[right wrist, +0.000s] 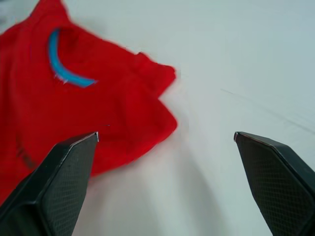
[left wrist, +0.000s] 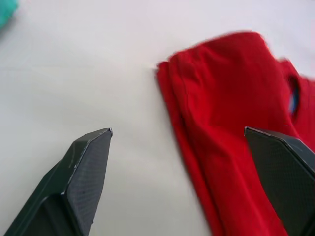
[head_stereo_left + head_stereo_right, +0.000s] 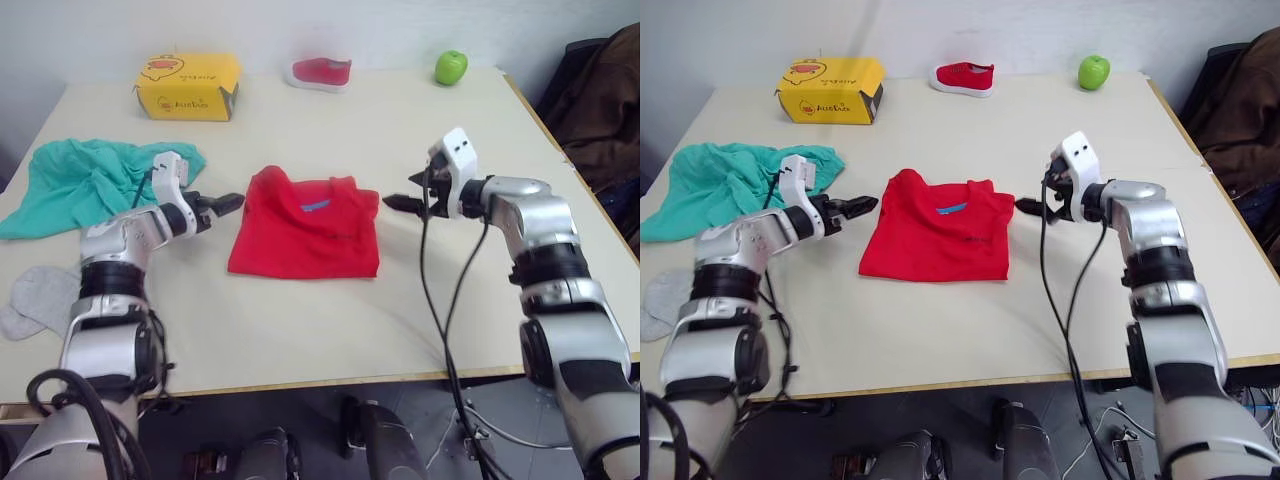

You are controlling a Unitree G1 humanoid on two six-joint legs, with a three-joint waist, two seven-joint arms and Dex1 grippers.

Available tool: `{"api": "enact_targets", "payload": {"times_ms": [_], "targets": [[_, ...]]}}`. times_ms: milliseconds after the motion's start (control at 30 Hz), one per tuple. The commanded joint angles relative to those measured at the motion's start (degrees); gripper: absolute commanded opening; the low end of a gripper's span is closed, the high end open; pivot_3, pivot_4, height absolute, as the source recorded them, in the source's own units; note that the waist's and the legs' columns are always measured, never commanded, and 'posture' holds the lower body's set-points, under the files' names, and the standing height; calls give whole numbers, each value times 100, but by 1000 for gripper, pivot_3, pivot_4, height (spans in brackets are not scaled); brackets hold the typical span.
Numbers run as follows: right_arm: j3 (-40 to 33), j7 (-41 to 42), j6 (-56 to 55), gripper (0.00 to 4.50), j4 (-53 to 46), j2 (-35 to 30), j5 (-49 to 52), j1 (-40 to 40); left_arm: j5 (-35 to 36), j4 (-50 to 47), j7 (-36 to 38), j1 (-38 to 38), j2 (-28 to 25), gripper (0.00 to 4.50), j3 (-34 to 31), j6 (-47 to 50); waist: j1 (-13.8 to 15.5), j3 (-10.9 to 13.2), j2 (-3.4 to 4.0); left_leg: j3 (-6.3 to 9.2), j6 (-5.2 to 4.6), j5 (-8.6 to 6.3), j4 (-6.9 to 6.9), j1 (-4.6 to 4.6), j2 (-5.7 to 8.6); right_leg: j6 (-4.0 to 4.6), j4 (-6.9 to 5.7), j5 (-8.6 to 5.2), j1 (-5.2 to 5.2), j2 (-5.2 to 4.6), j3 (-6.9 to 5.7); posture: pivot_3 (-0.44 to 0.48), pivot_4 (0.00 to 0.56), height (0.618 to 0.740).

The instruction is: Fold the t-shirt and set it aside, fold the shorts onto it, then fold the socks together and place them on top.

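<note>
T-shirt mid-table, already folded into a compact rectangle, collar toward far edge, blue label visible inside collar, text on it too small to read. Left gripper just off shirt's left edge, fingers spread, holding nothing; same in left wrist view, fingers apart with folded red edge between them. Right gripper just off shirt's right edge near collar corner, also spread and empty; right wrist view confirms, fingers wide apart with shirt corner between and beyond. Likely step: shirt fold finished or one last fold pending, set-aside not yet done. Next move probably calls for pinching both side edges together and sliding or lifting the stack to a free spot without unfolding it. Shorts bunched and wrinkled at far left, untouched. Socks at near-left table edge, lying flat, one overlapping the other. Yellow box far left with duck cartoon and dark lettering, not legible. Small red-and-white shoe far centre, green apple far right, both well apart from the work. Dark jacket off table at right.
</note>
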State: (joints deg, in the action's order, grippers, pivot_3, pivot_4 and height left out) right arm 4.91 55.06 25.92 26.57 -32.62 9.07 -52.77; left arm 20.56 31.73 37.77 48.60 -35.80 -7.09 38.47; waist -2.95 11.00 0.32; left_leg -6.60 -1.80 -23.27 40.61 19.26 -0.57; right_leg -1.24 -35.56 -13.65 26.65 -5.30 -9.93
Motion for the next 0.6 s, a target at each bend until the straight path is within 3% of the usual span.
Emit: {"api": "enact_targets", "payload": {"times_ms": [33, 133, 267, 500, 533, 600], "targets": [[153, 398, -545, 4500, -1831, -395, -17, 777, -117, -1960, 1307, -824, -624, 4480, 554, -718, 29, 1, 1, 0, 2, -1, 1, -1, 1, 0, 1, 0, 0, 1, 3, 0, 150, 740], [397, 565, -1443, 4500, -3005, -736, -281, 1826, -559, -3118, 2014, -1801, -1181, 4480, 1040, -1811, 121, 1, 2, -4, 8, -4, 1, -8, 0, 3, 9, -2, -5, 1, 14, 0, 150, 740], [766, 315, -2351, 4500, -3516, -809, -912, 2446, -1269, -3206, 2113, -2152, -1257, 4480, 1531, -2861, 200, 1, 2, -14, 8, -3, 33, -17, 0, 5, 2, -2, -12, 1, 36, 0, 150, 740], [1407, -761, -3962, 4500, -2643, -750, -2608, 2442, -2452, -2119, 1501, -1744, -815, 4480, 2055, -4223, 295, 0, 1, -20, 4, -2, 35, -10, -2, 7, -12, -1, -8, 2, 41, 0, 150, 740], [1436, -884, -4121, 4321, -2443, -737, -2734, 2387, -2596, -1885, 1396, -1667, -736, 4498, 2114, -4420, 294, -1, -1, -24, 3, -2, 34, -16, -2, 6, -11, -1, -12, 1, 41, 0, 150, 740], [1484, -1035, -4358, 3912, -2156, -759, -2903, 2308, -2774, -1531, 1282, -1561, -619, 4099, 2174, -4730, 295, -4, -2, -24, -4, 2, 37, -18, -2, 6, -10, 1, -19, 0, 40, 0, 150, 740]]}}
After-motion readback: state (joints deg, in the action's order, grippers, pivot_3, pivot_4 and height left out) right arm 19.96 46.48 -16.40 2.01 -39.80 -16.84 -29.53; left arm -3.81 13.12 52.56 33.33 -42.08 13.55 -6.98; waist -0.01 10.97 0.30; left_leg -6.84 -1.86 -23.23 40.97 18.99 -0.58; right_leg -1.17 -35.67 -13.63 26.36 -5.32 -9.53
